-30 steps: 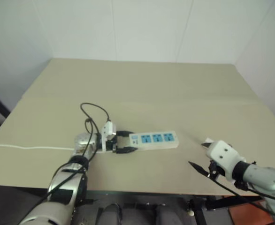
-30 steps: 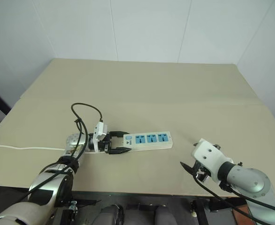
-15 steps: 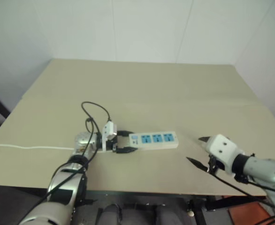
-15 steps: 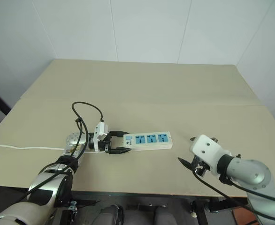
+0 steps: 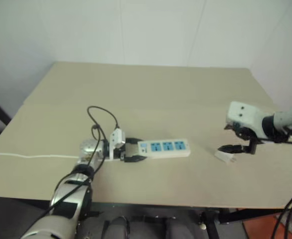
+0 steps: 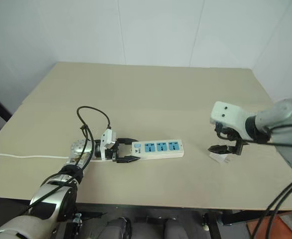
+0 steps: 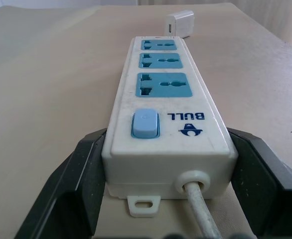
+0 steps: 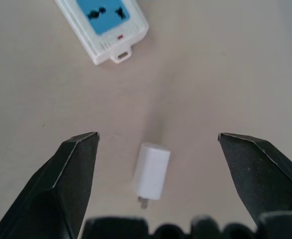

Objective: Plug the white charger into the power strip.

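Two spread black fingers of the right gripper (image 8: 156, 142) hover above the small white boxy charger (image 8: 152, 170), lying flat, lengthwise between them; left gripper (image 7: 161, 159) clamps the long white blue-socketed power strip (image 7: 166, 114).

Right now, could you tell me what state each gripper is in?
Left gripper: shut on the power strip.
Right gripper: open, above the white charger.

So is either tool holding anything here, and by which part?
Left tool clamps the power strip at its switch end. Right tool is open above the white charger.
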`<state>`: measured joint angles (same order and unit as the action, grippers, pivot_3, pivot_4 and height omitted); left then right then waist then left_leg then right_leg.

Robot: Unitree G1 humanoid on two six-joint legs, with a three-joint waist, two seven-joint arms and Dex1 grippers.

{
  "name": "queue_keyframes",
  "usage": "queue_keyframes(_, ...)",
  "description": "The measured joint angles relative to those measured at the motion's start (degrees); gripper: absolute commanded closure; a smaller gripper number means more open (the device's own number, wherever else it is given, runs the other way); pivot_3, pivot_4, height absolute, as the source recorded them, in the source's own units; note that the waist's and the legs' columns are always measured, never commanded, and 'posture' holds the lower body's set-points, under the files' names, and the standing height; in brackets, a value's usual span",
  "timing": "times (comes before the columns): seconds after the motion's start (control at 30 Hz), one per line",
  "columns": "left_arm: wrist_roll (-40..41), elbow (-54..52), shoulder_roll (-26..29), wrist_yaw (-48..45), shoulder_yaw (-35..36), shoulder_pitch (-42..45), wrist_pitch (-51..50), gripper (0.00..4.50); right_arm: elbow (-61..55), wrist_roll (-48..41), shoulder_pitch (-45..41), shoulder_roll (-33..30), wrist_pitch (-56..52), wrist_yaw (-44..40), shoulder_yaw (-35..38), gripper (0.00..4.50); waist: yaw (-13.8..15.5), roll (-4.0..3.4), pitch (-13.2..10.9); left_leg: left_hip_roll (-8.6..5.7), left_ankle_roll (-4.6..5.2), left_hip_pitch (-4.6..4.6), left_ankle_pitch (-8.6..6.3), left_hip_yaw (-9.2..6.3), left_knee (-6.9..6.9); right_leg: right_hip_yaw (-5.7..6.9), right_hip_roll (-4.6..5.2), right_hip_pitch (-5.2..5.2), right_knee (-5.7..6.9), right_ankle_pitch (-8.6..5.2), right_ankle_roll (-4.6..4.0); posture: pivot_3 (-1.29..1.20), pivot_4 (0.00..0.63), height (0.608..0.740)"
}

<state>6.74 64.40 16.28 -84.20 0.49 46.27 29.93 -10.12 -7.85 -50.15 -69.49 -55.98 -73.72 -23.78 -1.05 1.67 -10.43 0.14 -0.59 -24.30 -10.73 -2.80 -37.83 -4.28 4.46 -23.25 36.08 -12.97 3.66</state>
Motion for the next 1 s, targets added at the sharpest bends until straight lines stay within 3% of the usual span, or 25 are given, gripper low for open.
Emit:
queue_keyframes(0.13,-0.03,-0.7,-0.34,-0.05,-0.72,-0.04,-0.02,1.26,8.27,4.68,-9.3,5.55,-3.57,-5.08,-10.37,0.0,0.19,-0.02,0.0,0.0,0.0,-0.07,0.0,-0.07,0.0,0.09,0.0,-0.05,0.03,0.01,-0.05,0.0,0.15,0.74)
queue_keyframes(0.3,-0.01,-1.17,-0.49,-0.06,-1.05,-0.02,0.08,1.26,15.09,9.6,-11.52,10.01,-4.51,-6.15,-18.4,0.0,0.4,-0.03,0.0,-0.06,0.0,-0.2,0.0,-0.12,0.0,0.13,0.03,-0.2,0.12,0.03,-0.08,0.0,0.15,0.74)
queue_keyframes(1.0,0.27,-2.95,-1.2,0.52,-1.51,-1.06,-0.19,1.26,27.12,15.64,-9.49,16.69,-6.12,-3.32,-20.73,0.0,0.33,-0.08,0.02,-0.09,-0.01,-0.26,0.01,-0.15,-0.01,0.15,0.04,-0.28,0.2,0.05,-0.11,0.0,0.15,0.74)
